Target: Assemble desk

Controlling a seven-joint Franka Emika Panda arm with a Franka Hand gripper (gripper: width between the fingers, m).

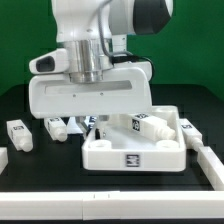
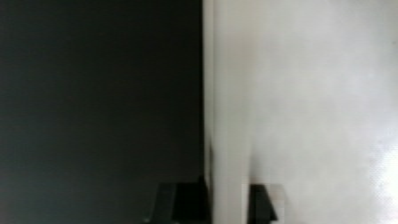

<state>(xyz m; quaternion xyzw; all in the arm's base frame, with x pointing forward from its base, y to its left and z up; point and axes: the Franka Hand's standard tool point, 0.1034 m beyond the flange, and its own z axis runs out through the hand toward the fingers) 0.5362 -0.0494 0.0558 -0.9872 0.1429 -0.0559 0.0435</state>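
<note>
Black work desk (image 1: pixel 45 165) before a green backdrop (image 1: pixel 20 30) carried the loose parts. On it sat the white panel (image 1: pixel 105 157), rim up, its long axis running across the exterior view. One leg (image 1: pixel 148 125) lay inside it, and other legs (image 1: pixel 18 135) lay on the exterior view's left. The hand (image 1: pixel 90 120) stood low over the panel's rim on the exterior view's left, so most of the panel stretched off to the exterior view's right. In the wrist view, the hand (image 2: pixel 222 200) was pinched tight on a thin white edge, apparently that rim, which ran straight out between the fingertips. Any pull would probably swing the long free end.
</note>
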